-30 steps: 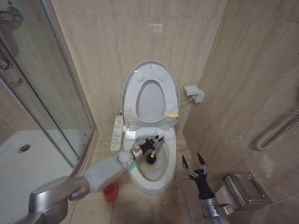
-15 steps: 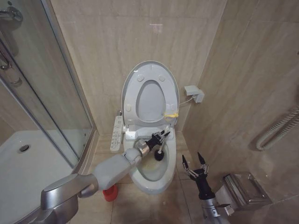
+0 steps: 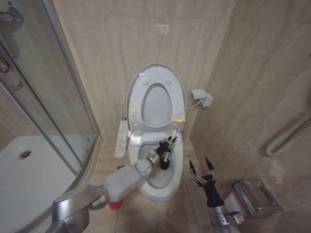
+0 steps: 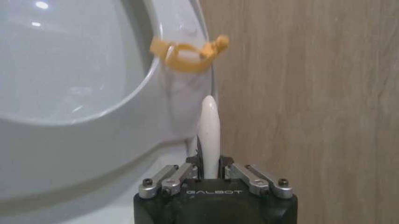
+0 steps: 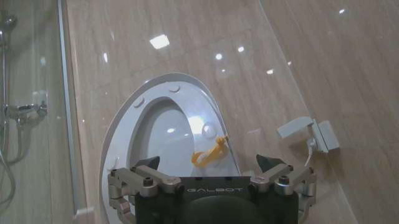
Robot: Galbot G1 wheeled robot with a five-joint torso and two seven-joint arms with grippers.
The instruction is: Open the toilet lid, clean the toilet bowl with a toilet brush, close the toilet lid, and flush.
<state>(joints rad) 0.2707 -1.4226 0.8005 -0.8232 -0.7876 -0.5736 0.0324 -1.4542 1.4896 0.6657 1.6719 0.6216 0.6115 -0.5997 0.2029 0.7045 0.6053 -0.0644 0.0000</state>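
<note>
The toilet lid stands raised against the wall, seat ring up with it, a yellow tie on its right edge. Below it the toilet bowl lies uncovered. My left gripper is over the bowl's back right, shut on the toilet brush's white handle. The brush's dark head hangs inside the bowl. The left wrist view shows my left gripper close to the lid. My right gripper waits open to the right of the bowl, seen again as right gripper facing the lid. A red cup holder peeks out behind the left arm.
A glass shower screen and white shower tray close off the left. A control panel hangs beside the bowl. A wall box, a grey hose and a metal box line the right wall.
My left arm has reached farther forward and to the right, carrying the brush head from the bowl's middle toward its back right. The right arm has stayed still.
</note>
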